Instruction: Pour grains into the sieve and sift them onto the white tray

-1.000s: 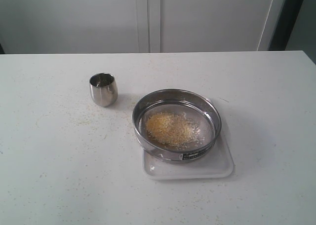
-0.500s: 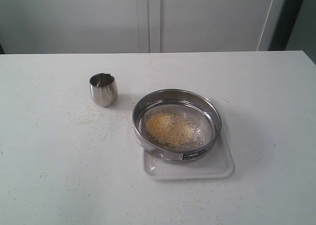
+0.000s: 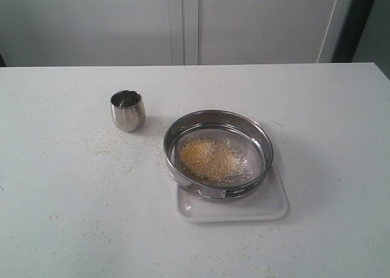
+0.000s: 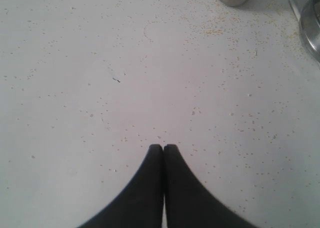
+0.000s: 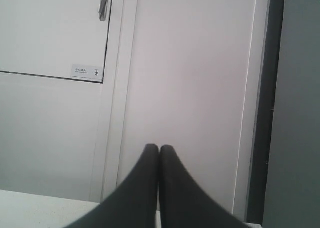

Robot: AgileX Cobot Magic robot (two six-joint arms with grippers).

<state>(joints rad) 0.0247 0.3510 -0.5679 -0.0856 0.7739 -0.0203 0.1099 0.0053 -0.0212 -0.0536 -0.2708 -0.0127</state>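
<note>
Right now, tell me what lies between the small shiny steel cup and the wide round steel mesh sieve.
Only white tabletop dotted with stray yellow grains, seen in the exterior and left wrist views.

Left pincer (image 4: 163,147): two black fingers (image 4: 142,193), broad at the base, narrowing in an outward curve to slim rounded tips. The tips are pressed together along their inner edges with nothing between them. It is aimed downward at the desk (image 4: 100,63); the tips do not touch the surface. Right pincer (image 5: 159,148): a matching pair of black tapering fingers (image 5: 137,193), tips likewise closed flush and holding nothing. It is held roughly level, pointing outward rather than down. Both pairs sit centred and symmetrical in their wrist views.
</note>
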